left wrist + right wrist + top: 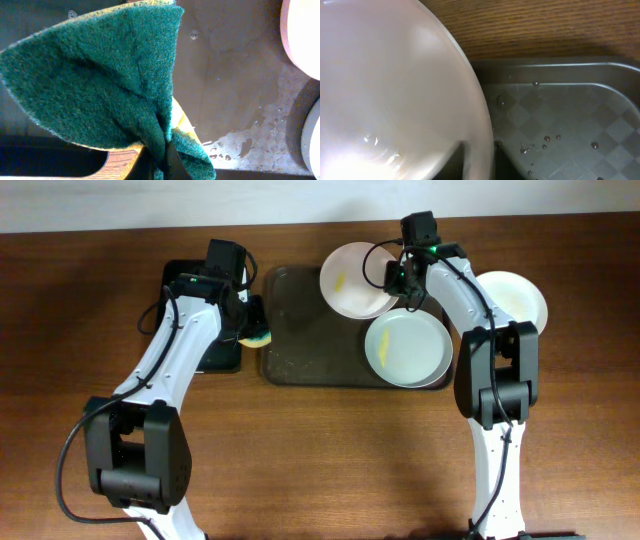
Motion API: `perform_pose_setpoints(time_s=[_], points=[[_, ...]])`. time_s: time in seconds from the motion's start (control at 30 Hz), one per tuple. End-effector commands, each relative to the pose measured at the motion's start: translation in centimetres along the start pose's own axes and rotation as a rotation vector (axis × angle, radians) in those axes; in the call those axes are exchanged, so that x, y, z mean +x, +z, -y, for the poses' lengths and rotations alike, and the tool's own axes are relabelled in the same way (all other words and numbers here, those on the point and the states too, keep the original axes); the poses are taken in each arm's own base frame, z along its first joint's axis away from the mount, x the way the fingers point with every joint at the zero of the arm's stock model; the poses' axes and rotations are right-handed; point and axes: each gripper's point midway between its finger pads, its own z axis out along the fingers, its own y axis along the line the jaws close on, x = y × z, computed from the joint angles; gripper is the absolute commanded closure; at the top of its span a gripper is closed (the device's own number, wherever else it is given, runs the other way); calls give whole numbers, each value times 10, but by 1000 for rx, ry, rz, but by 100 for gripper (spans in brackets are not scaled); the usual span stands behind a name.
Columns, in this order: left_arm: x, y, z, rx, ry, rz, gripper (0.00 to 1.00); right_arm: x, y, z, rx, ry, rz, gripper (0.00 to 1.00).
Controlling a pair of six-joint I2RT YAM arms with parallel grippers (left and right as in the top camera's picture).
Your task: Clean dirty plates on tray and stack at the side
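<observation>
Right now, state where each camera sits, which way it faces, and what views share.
Overhead: above the table, facing straight down; tray, plates, left arm, right arm, left gripper, right gripper.
Left wrist: on the left arm, facing down past its clamped green sponge onto the wet tray; two dark fingertips show.
Right wrist: on the right arm, pressed close to the held plate, tray corner beyond; its own body barely shows.
Shared: all show the tray; overhead and right wrist share the held plate.

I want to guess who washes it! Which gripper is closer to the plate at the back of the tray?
Right. The right gripper grips the rim of that plate; the left gripper is across the tray, holding a sponge.
</observation>
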Motion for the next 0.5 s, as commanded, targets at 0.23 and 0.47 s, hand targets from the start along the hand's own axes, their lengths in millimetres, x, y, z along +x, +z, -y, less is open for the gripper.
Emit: perform_pose_setpoints(time_s=[0.23, 0.47], points=[[-7, 0, 4, 25, 13, 27, 100, 2, -20, -65, -283, -38, -35, 96], [-20, -1, 14, 52, 28, 83, 100, 46, -30, -104, -283, -103, -161, 96]])
